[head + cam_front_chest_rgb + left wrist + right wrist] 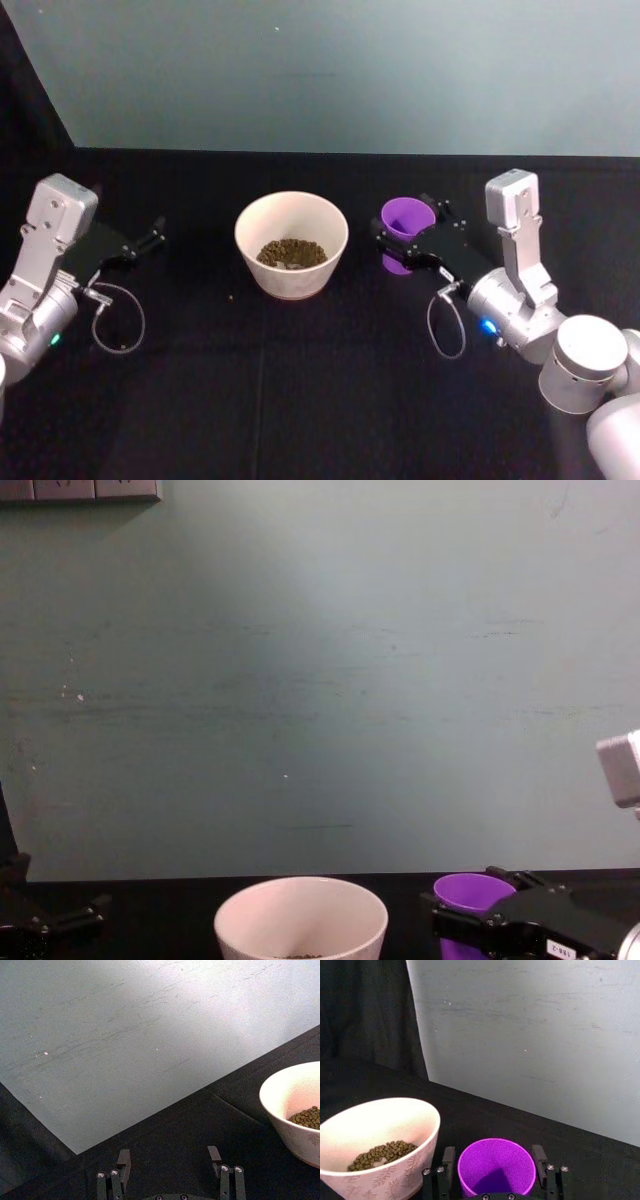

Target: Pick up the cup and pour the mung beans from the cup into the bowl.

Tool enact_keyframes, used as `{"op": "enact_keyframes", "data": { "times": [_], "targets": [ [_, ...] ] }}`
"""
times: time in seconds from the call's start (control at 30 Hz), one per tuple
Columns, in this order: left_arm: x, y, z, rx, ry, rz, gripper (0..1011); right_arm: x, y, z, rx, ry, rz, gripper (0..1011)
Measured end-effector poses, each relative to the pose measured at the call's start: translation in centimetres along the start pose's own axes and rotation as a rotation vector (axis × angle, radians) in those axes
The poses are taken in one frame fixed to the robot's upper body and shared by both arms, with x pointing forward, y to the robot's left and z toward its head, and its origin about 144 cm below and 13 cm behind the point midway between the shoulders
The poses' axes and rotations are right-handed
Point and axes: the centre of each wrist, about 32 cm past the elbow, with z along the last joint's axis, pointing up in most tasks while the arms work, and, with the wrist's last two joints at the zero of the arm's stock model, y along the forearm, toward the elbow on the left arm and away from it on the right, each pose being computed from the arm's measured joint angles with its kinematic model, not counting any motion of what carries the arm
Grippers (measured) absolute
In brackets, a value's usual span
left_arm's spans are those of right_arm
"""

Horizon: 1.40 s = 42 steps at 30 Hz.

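Purple cup point(496, 1167), upright, seemingly empty

We see a table point(300, 400) covered in black cloth, its far edge running along a pale grey-green wall point(350, 70). Near the middle of the table, toward the far edge, stands the bowl point(291, 243) with the mung beans point(291, 253) heaped in its bottom, and just beside it toward the right edge sits the cup point(407, 221), upright. We also notice a tiny speck point(231, 296) on the cloth just left of the bowl's base.
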Motion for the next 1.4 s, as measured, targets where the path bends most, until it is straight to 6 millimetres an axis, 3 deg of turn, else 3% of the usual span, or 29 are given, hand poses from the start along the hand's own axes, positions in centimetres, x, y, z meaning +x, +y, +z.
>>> {"op": "enact_keyframes", "data": {
  "times": [0.07, 0.27, 0.7, 1.03, 1.4],
  "targets": [
    [0.0, 0.0, 0.0, 0.000, 0.000, 0.000, 1000, 0.0, 0.0, 0.1, 0.005, 0.002, -0.001, 1004],
    [0.0, 0.0, 0.0, 0.000, 0.000, 0.000, 1000, -0.2, -0.2, 0.6, 0.025, 0.000, -0.008, 1004],
    [0.0, 0.0, 0.0, 0.000, 0.000, 0.000, 1000, -1.2, -0.9, 3.8, 0.109, -0.055, -0.062, 1004],
    [0.0, 0.0, 0.0, 0.000, 0.000, 0.000, 1000, 1.6, -2.8, 5.5, 0.102, -0.120, -0.192, 1004],
    [0.0, 0.0, 0.0, 0.000, 0.000, 0.000, 1000, 3.7, -4.6, 4.8, 0.015, -0.162, -0.304, 1004]
  ]
}}
